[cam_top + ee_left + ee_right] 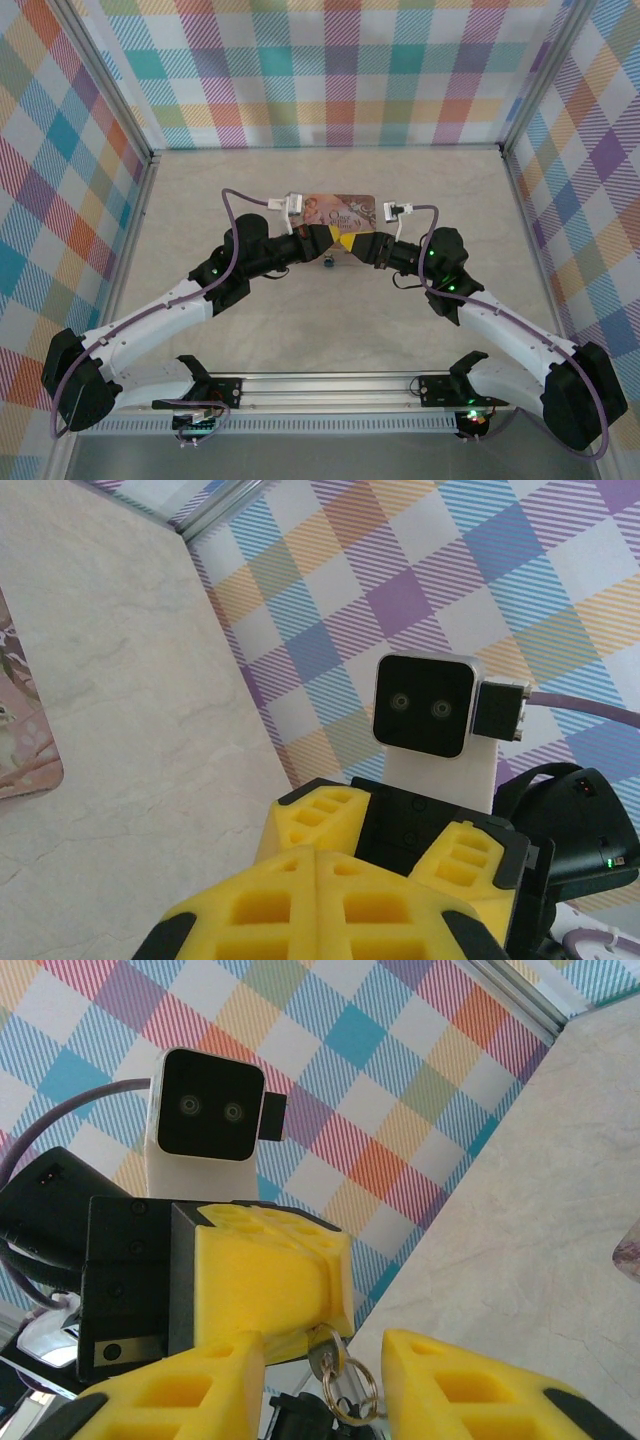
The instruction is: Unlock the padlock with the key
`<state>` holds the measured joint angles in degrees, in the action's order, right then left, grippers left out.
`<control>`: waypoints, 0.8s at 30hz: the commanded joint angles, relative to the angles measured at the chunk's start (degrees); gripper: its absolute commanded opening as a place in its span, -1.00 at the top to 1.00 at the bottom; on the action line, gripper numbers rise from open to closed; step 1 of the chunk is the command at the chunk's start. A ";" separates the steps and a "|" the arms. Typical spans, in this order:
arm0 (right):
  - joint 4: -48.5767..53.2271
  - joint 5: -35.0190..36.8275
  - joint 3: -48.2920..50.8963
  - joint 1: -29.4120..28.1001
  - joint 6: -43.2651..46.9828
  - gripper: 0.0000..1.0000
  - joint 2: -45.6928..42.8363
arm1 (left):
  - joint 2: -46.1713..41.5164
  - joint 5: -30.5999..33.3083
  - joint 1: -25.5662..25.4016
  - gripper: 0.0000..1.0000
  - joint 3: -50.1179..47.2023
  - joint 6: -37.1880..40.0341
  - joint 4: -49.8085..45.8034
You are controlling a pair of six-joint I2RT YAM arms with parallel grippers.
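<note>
Clearly the thing that matters is the line between the two hands, which meet tip to tip above the near edge of the tin (335,207), around the middle of the tabletop (250,180). The left hand (315,870) has its yellow fingers pressed together, and the key (321,1348) pokes out from their tips with its ring (350,1390) dangling. The shaft is buried in the grip, so how it is seated cannot be told. The right hand (325,1370) stands open straight across from it. Its two fingers are spread to either side of the key's head and ring, close by but not touching.

The key's long axis seems to run roughly from one hand toward the other, head pointing at the right hand, which is plainly the nearer free one.

A small bluish speck, likely the padlock (328,262), shows just on the near side of the left hand in the overhead view. Whether it lies on the tabletop or hangs from the key cannot be told.
</note>
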<state>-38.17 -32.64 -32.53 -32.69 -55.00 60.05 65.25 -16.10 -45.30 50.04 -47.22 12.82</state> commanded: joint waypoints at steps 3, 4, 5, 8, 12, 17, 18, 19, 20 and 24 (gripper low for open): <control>-3.05 -0.69 0.12 0.17 -0.10 0.41 0.46 | -0.17 -1.57 -0.73 1.00 -0.54 -1.11 3.83; -3.09 -0.67 0.06 0.17 -0.09 0.42 0.68 | -0.13 -1.64 -0.76 1.00 -0.75 -1.29 4.17; -3.13 -0.67 0.04 0.17 -0.10 0.43 0.75 | -0.17 -1.70 -0.84 1.00 -0.78 -1.43 4.55; -3.27 0.02 0.10 0.17 -0.02 0.52 0.77 | -0.12 -2.09 -1.07 1.00 -0.77 -1.60 4.76; -3.57 0.67 0.34 0.18 0.07 0.71 0.59 | -0.59 -2.05 -1.18 1.00 -1.08 -1.71 4.84; -4.23 0.12 0.54 0.17 0.34 1.00 0.59 | -1.34 -1.83 -1.18 1.00 -1.61 -1.69 4.93; -4.51 0.04 0.69 0.17 0.25 1.00 0.51 | -1.45 -1.83 -1.13 1.00 -1.70 -1.71 5.09; -4.61 -0.05 0.76 0.17 0.36 1.00 0.42 | -1.45 -1.83 -1.11 1.00 -1.72 -1.73 5.26; -4.67 -0.18 0.81 0.17 0.40 1.00 0.35 | -1.53 -1.83 -1.13 1.00 -1.70 -1.72 5.29; -4.31 -0.32 1.00 0.17 0.90 1.00 -0.52 | -1.74 -2.11 -1.18 0.92 -1.62 -1.65 5.57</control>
<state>-40.38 -32.64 -32.21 -32.69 -55.20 60.55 65.06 -16.67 -45.36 48.97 -48.64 15.42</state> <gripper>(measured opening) 0.059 0.051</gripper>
